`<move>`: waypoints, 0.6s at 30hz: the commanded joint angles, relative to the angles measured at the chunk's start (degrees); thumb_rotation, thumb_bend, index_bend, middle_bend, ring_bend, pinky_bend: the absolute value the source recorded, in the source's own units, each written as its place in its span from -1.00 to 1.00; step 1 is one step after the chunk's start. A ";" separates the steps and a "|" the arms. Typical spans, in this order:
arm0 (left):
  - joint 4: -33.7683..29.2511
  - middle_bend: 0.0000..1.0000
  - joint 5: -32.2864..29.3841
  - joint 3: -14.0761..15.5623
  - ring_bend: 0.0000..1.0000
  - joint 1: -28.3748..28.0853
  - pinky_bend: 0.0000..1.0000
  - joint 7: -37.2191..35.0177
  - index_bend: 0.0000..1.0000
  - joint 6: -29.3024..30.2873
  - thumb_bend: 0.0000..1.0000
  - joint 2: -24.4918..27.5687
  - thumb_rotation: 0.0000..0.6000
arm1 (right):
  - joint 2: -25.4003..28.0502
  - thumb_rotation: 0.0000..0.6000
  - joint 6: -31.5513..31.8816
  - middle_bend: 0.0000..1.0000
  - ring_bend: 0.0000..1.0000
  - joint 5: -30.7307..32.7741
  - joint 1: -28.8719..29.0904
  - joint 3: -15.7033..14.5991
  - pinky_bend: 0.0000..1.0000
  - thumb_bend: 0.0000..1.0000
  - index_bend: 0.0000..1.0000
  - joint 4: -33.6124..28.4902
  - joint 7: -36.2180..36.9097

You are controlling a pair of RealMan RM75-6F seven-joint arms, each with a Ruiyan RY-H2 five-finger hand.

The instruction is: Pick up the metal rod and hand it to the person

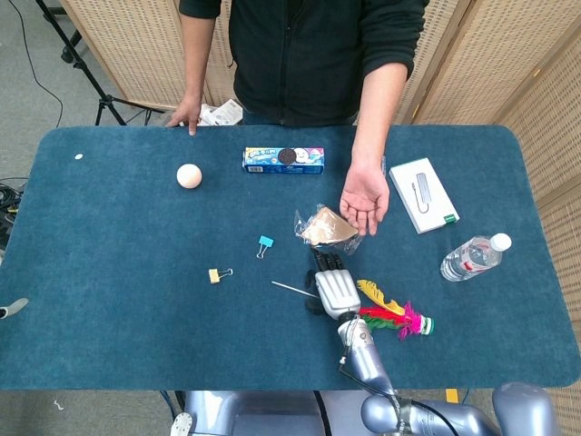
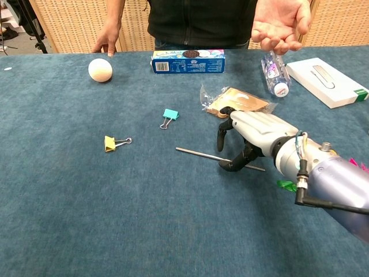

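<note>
The thin metal rod (image 2: 199, 153) lies flat on the blue table near its middle; the head view shows only its left part (image 1: 292, 289). My right hand (image 2: 249, 138) hangs over the rod's right half, fingers curved down and apart. The fingers come down on the far side and the thumb on the near side, and the rod stays on the cloth. From above, the right hand (image 1: 334, 289) covers the rod's right end. The person's open palm (image 1: 365, 202) waits, facing up, just beyond the hand, and shows again at the top of the chest view (image 2: 279, 23). My left hand is out of sight.
A wrapped snack (image 2: 236, 103) lies right behind my right hand, and a feathered shuttlecock (image 1: 395, 318) lies at its right. A teal clip (image 2: 169, 115) and a yellow clip (image 2: 111, 143) lie to the left. A cookie box (image 1: 283, 160), ball (image 1: 189, 175), water bottle (image 1: 472, 257) and white box (image 1: 423, 194) are farther off.
</note>
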 commanded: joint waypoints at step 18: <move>0.30 -1.00 -0.06 0.03 -1.00 0.04 -1.00 -1.10 -1.00 -0.01 -0.72 0.16 1.00 | -0.87 1.00 -1.06 -1.00 -1.00 2.55 1.26 -0.25 -1.00 -0.17 -0.04 1.40 -0.29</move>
